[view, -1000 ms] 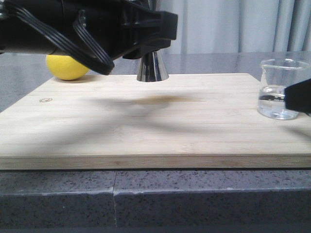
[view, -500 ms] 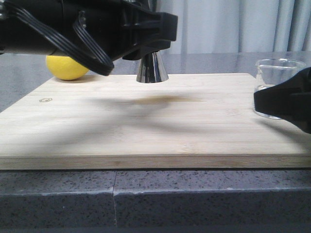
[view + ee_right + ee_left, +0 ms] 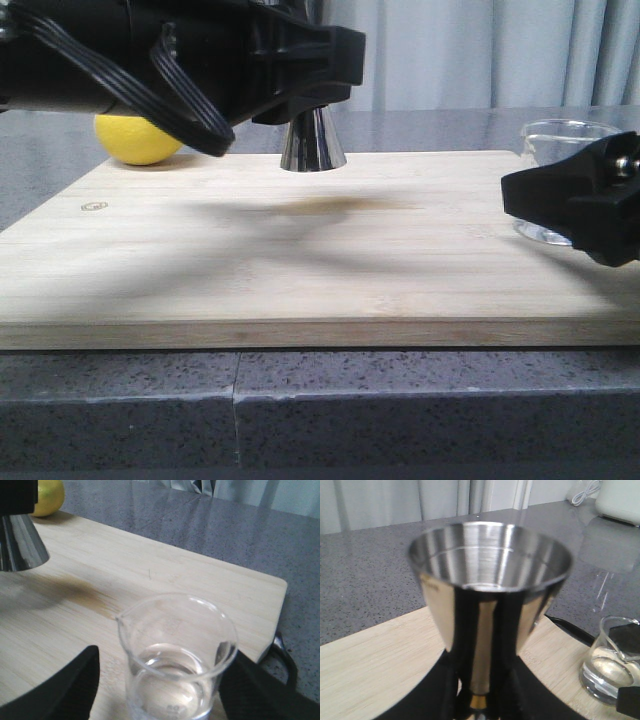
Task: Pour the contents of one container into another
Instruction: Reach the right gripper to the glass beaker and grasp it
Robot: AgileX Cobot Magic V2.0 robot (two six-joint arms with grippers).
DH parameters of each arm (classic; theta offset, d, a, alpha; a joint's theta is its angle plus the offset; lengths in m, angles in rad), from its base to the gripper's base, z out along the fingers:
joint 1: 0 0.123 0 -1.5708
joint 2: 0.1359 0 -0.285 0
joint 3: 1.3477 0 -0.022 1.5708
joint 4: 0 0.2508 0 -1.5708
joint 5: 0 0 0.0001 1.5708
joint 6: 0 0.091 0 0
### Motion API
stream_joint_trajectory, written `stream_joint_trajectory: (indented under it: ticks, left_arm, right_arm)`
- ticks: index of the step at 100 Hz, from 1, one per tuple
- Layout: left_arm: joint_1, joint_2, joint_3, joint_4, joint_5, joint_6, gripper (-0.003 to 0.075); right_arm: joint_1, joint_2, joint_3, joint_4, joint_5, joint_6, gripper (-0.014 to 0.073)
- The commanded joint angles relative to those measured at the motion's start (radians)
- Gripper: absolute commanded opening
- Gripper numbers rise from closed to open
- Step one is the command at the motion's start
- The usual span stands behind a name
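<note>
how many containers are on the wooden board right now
1. The steel jigger is in the air above the board, held in the left tool. The glass beaker sits at the right end, between the right tool's fingers.

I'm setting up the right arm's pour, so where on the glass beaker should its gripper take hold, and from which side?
Grip the glass beaker around its straight wall, above the liquid and below the flared rim. Come in level from the side away from the spout, as the right gripper is placed, a finger on either flank.
</note>
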Motion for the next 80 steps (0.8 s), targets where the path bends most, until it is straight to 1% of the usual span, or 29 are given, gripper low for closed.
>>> stream_joint_trajectory:
  ticks: [1, 30, 43, 51, 72, 80]
  left_arm:
    - [-0.007, -0.044, -0.033, 0.002, -0.083, -0.008, -0.0019]
    - [-0.007, -0.044, -0.033, 0.002, -0.078, -0.008, -0.0019]
    - [-0.007, -0.044, -0.033, 0.002, -0.067, -0.008, -0.0019]
    - [-0.007, -0.044, -0.033, 0.002, -0.066, -0.008, -0.0019]
    - [-0.007, -0.044, -0.033, 0.002, -0.066, -0.008, -0.0019]
    - [-0.007, -0.044, -0.033, 0.002, -0.066, -0.008, -0.0019]
  right_arm:
    - [0.004, 0.013, -0.025, 0.001, -0.126, -0.024, 0.0449]
    - [0.004, 0.105, -0.025, 0.005, -0.266, -0.040, 0.0449]
    - [0.004, 0.141, -0.025, 0.034, -0.303, -0.042, 0.0437]
    - [0.004, 0.155, -0.025, 0.042, -0.310, -0.042, 0.0406]
    - [0.004, 0.173, -0.025, 0.042, -0.312, -0.042, 0.0262]
    - [0.004, 0.173, -0.025, 0.042, -0.323, -0.042, 0.0223]
